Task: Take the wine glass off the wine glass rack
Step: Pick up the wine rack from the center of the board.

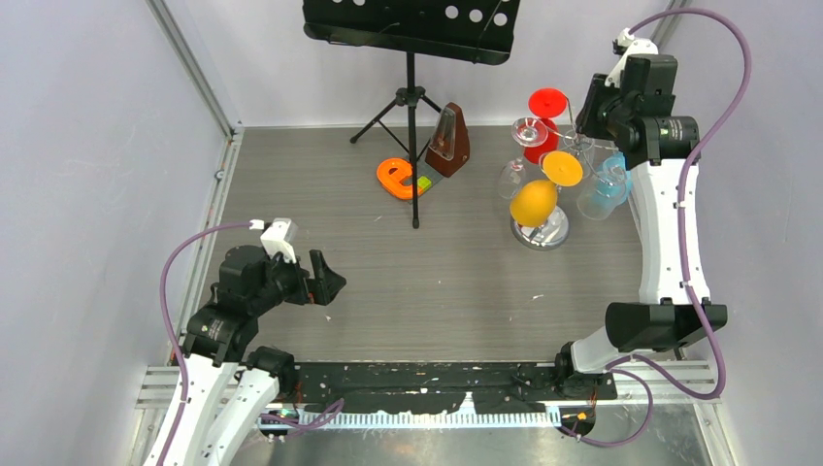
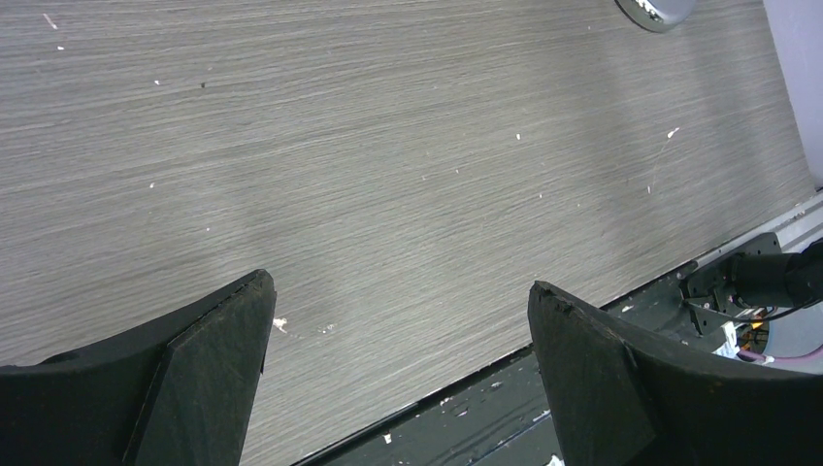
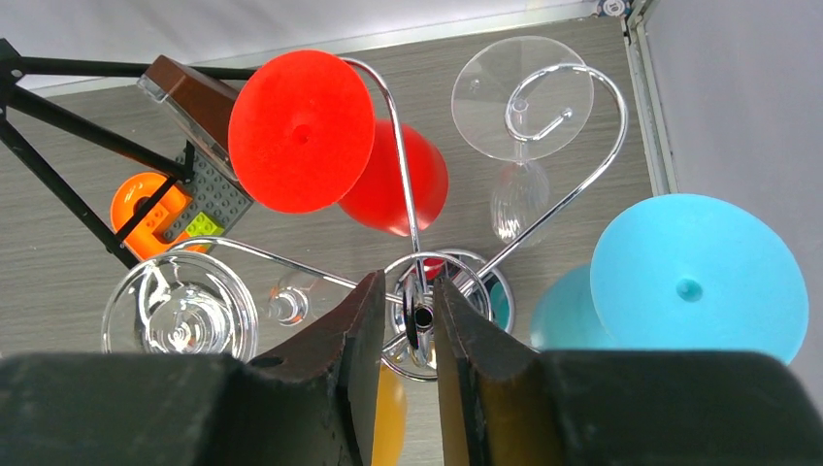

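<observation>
The chrome wine glass rack (image 1: 555, 184) stands at the back right on its round mirror base (image 1: 541, 233). Red (image 1: 546, 102), clear (image 1: 529, 129), orange (image 1: 562, 168) and blue (image 1: 613, 173) wine glasses hang upside down on it. My right gripper (image 3: 420, 291) hovers over the rack's centre. Its jaws stand a narrow gap apart, and the top of the central post (image 3: 423, 317) shows in that gap; I see no contact. The red (image 3: 301, 131), clear (image 3: 522, 97) and blue (image 3: 699, 277) glass feet surround it. My left gripper (image 2: 400, 291) is wide open and empty, well above the table near the front left.
A black tripod music stand (image 1: 411, 97) is at the back centre, with a brown metronome (image 1: 448, 141) and an orange letter toy (image 1: 396, 178) by its legs. Walls close in on the left, right and back. A black strip (image 1: 437, 383) runs along the front edge.
</observation>
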